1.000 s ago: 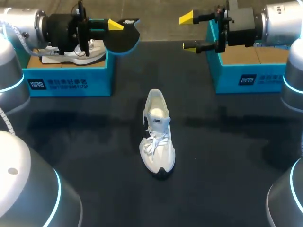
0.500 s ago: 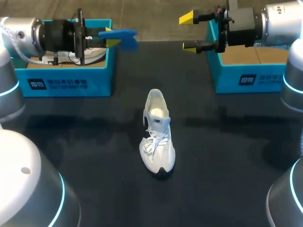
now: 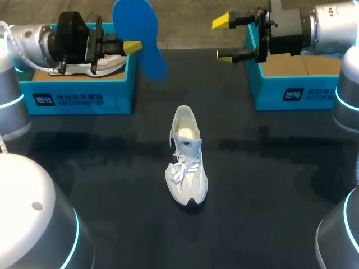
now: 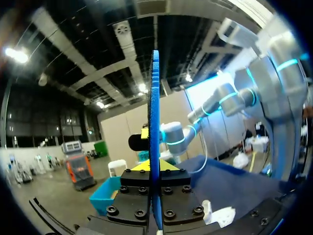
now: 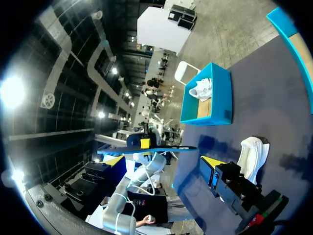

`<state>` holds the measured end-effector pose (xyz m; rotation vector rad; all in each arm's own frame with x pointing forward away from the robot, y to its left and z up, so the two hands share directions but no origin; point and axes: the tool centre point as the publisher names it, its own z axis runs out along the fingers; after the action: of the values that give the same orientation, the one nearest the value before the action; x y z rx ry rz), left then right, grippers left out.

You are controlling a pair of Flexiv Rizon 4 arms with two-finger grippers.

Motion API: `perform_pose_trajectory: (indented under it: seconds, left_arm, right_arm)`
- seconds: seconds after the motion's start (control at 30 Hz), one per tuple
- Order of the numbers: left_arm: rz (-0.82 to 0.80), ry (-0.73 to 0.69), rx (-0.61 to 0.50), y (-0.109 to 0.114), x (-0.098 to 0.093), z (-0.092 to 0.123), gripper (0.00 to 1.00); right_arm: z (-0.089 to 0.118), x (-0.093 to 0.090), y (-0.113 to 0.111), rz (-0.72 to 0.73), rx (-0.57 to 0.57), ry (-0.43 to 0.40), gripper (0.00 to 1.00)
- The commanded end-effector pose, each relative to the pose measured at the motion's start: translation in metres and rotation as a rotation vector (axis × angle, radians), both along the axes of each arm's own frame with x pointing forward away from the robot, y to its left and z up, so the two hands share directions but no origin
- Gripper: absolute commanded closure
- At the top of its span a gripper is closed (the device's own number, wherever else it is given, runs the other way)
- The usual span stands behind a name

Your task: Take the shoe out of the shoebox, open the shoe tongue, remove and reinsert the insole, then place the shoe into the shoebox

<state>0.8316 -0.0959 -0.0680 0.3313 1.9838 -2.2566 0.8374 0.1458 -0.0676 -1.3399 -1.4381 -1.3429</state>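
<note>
White low shoe (image 3: 187,162) upright mid-table (image 3: 269,185), heel toward the far edge, toe toward the near one. White laces loosely crossed, pale cream lining at the open mouth, dark patch of sole at the toe. Small dark mark beside the tongue, too small to read.

Beyond the shoe and to its left, teal left shoebox (image 3: 84,98): black logo block and lines of dark print on the front wall. Second white shoe (image 3: 95,67) lying inside. Beyond the shoe and to its right, teal right shoebox (image 3: 297,89), same kind of black label on its front, brown cardboard inside.

Left gripper (image 3: 132,47) above the left shoebox's inner corner, clamped on the blue insole (image 3: 140,33). Insole held in the air beyond the shoe, upright, broad face toward the head camera; edge-on between the fingers in the left wrist view (image 4: 155,122).

Right gripper (image 3: 224,38) in the air beyond the shoe and to its right, beside the right shoebox, yellow tips well apart, holding nothing.
</note>
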Motion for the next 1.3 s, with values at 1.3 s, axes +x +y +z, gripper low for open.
perform_pose_trajectory:
  seconds: [1.3]
  left_arm:
    - [-0.274,1.844,0.142,-0.016,0.013,-0.028,1.00]
  right_arm:
    - [0.022,-0.012,0.007,-0.087,-0.184,-0.003,0.00]
